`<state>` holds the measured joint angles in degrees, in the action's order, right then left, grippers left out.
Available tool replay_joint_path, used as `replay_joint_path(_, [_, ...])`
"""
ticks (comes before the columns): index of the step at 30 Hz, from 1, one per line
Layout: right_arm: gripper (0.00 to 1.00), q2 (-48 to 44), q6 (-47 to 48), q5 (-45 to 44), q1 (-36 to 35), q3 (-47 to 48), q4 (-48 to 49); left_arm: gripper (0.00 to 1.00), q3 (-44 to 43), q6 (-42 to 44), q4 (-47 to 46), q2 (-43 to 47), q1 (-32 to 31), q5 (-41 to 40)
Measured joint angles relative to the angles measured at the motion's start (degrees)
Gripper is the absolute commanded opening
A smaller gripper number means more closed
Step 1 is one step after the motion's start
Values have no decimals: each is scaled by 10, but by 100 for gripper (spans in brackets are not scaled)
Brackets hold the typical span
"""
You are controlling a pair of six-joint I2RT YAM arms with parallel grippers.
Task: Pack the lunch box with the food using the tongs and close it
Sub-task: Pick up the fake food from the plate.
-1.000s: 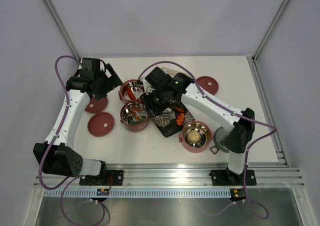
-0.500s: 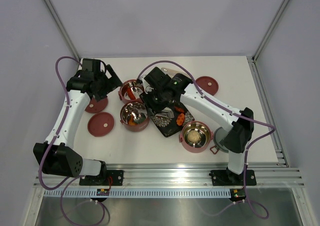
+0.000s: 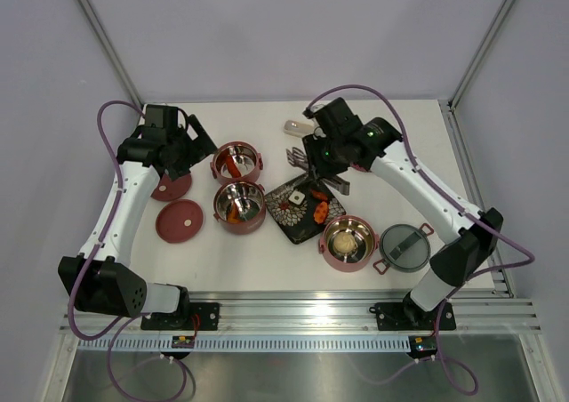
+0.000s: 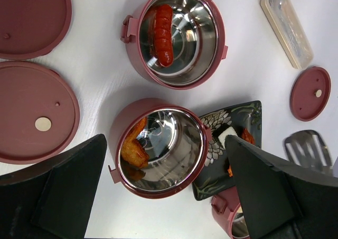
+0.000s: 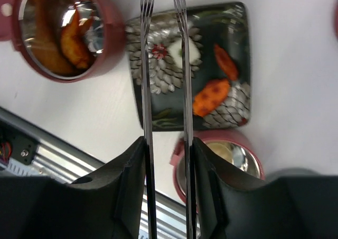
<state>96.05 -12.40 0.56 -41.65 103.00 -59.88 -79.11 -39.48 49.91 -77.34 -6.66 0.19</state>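
Lunch box pieces stand apart and uncovered on the white table [image 3: 267,260]. Farthest left lie two flat dark-red disc lids [image 4: 26,107], one just behind the other. The left gripper [image 4: 165,144] hangs over this side with its black fingers spread wide and nothing between them.

Under it are two round dusty-red bowls with shiny steel insides. The far bowl [image 4: 195,33] holds a red ridged stick [image 4: 162,35]. The near bowl [image 4: 174,144] holds orange chunks [image 4: 134,146] against its left wall.

Close against the near bowl's right side lies a black square flower-patterned plate [image 5: 163,120]. On it are a larger orange piece [image 5: 211,96], a smaller red piece [image 5: 226,63] and a small white square [image 5: 193,49].

Behind the plate rests a long translucent oblong case [image 4: 287,25], with a third lid [image 4: 310,93] near it.

The slim silvery metal tongs [image 4: 309,148] sit in the right gripper [image 5: 168,144]. Its fingers press on the two narrow arms from outside. The arms stay apart, nothing is caught between the tips, and in the wrist view they reach across the plate.

Right of the plate, the third bowl [image 3: 333,258] holds a beige round ball [image 3: 345,239]. A grey round handled top lid [image 3: 404,246] lies just beside it.
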Motion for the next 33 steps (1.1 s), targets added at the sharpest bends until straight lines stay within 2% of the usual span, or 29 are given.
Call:
replay_joint_path(5, [44, -59, -21, -32, 51, -68, -25, 99, 0, 0, 0, 0, 0, 0])
replay_joint_path(15, [45, -95, -94, -34, 53, -179, -66, 99, 2, 0, -1, 0, 0, 0])
replay_joint_path(33, [51, -45, -159, -11, 53, -186, -75, 99, 19, 0, -3, 0, 0, 0])
